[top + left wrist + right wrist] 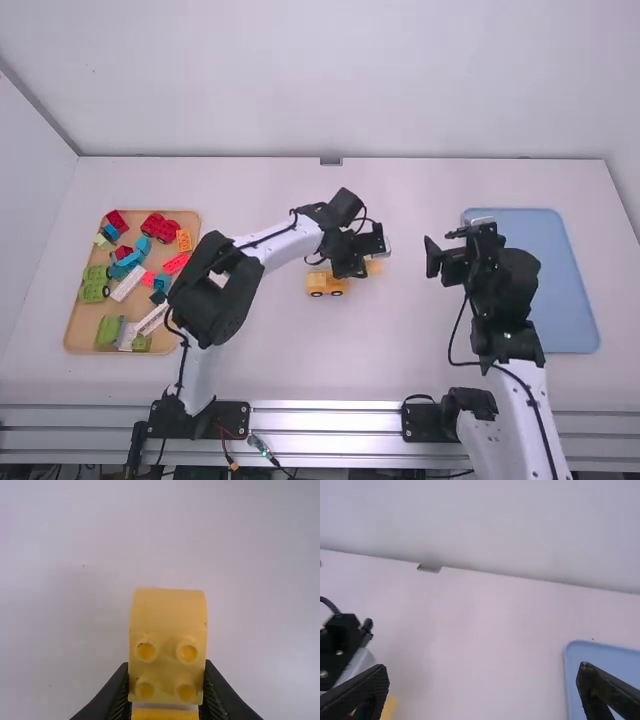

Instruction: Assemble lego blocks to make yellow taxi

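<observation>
A yellow studded block [167, 612] is pinched between the fingertips of the left gripper [358, 268], over the middle of the table [270, 365]. A yellow wheeled piece [325, 281] is seen upright on its wheels there, between the two trays and well apart from both. Whether it is touched by the held block cannot be told. The right gripper [440, 247] is held empty with its fingers spread, near the left edge of the blue tray [560, 300], which is set toward the table's right edge. Toward the left edge, a wooden tray [80, 335] is filled with loose pieces: a red wheeled block [160, 227], a green wheeled block [94, 285] and white bricks [128, 283] (quite a jumble).
</observation>
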Available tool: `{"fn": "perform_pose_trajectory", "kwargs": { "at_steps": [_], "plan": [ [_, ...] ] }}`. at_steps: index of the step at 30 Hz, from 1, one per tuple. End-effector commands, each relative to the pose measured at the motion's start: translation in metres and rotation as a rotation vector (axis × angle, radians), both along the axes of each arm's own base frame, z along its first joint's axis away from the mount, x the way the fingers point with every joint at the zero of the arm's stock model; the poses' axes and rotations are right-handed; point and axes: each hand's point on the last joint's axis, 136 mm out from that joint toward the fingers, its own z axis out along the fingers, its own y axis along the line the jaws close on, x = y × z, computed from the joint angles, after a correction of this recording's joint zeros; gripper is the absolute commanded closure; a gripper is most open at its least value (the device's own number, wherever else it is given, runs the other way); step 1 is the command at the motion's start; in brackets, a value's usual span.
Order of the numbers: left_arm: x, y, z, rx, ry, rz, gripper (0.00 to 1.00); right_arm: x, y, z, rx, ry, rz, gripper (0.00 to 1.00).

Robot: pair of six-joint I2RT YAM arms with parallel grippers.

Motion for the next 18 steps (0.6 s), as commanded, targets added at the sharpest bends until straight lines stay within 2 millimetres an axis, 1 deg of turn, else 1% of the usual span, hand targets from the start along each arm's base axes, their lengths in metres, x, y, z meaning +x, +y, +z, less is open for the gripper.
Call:
{"fn": "perform_pose_trajectory", "kwargs": {
  "at_steps": [1,3,4,6,8,11,13,14,15,16,17,18],
  "plan": [
    [-0.008,-0.010,-0.012,0.030,-0.001,-0.044,0.98,-0.004,-0.002,0.002,-0.003,-0.015,-0.026,0.01],
    [-0.008,-0.012,-0.031,0.105,-0.042,-0.047,0.98,-0.006,-0.003,0.007,0.042,-0.023,-0.044,0.01],
    [-0.008,-0.012,-0.032,0.115,-0.049,-0.047,0.98,-0.006,-0.003,0.007,0.044,-0.023,-0.045,0.01],
    [-0.013,-0.015,-0.042,0.158,-0.069,-0.063,0.98,-0.006,-0.008,0.006,0.044,-0.022,-0.060,0.01],
    [-0.015,-0.019,-0.045,0.160,-0.075,-0.072,0.98,-0.004,-0.011,0.004,0.045,-0.014,-0.068,0.01],
    [-0.014,-0.020,-0.046,0.156,-0.074,-0.069,0.98,-0.001,-0.015,-0.001,0.046,0.003,-0.080,0.01],
    [-0.014,-0.019,-0.046,0.159,-0.075,-0.067,0.95,0.002,-0.015,-0.007,0.047,0.024,-0.082,0.01],
    [-0.012,-0.017,-0.046,0.160,-0.074,-0.062,0.87,0.003,-0.015,-0.009,0.048,0.029,-0.082,0.01],
    [-0.011,-0.015,-0.046,0.162,-0.072,-0.059,0.70,0.004,-0.015,-0.010,0.048,0.030,-0.081,0.01],
    [-0.010,-0.014,-0.046,0.162,-0.072,-0.058,0.50,0.006,-0.014,-0.011,0.047,0.032,-0.078,0.01],
    [-0.010,-0.014,-0.046,0.162,-0.071,-0.057,0.44,0.008,-0.013,-0.012,0.047,0.033,-0.073,0.01],
    [-0.010,-0.014,-0.046,0.166,-0.077,-0.061,0.27,0.010,-0.011,-0.013,0.046,0.035,-0.066,0.01]
  ]
}}
